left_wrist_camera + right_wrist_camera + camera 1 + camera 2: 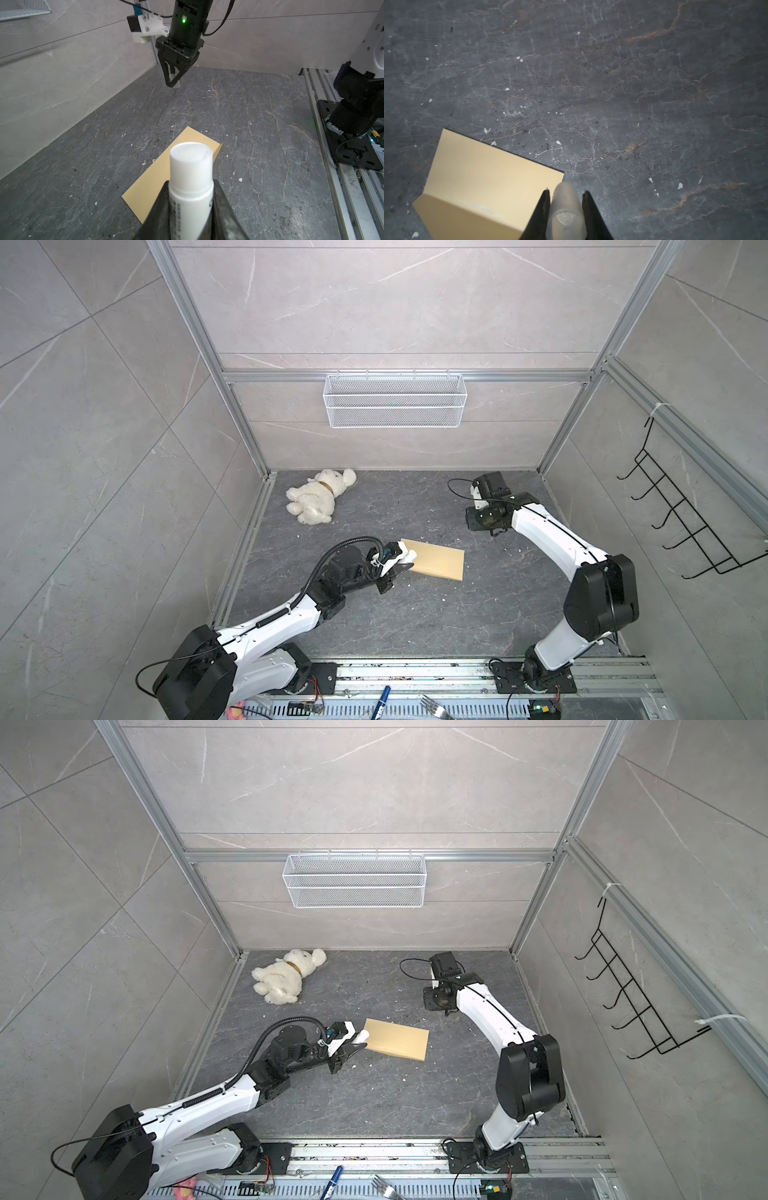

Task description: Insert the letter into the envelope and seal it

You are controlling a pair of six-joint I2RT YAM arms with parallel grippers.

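Sealing looks to be the step in hand: no letter shows in any view, so I judge it already inside the envelope. On the left, the left arm stretches low from its near base toward mid-bench, wrist about level. The left pincer (pixel 406 564) is clamped on a white glue stick (pixel 191 166) whose end reaches over the envelope's left end; whether it touches the paper I cannot tell. The plain manila envelope (pixel 440 564) lies on the bench (pixel 415 622), its flap (pixel 452 216) creased along one long edge and seemingly not pressed down. Well apart on the right, the right arm rises to a high elbow and reaches toward the far side. The right pincer (pixel 173 83) points down above the bench, closed on a translucent cap (pixel 566 207). Next, I judge, the stick must be drawn along the flap, then the flap pressed shut without shoving the envelope.
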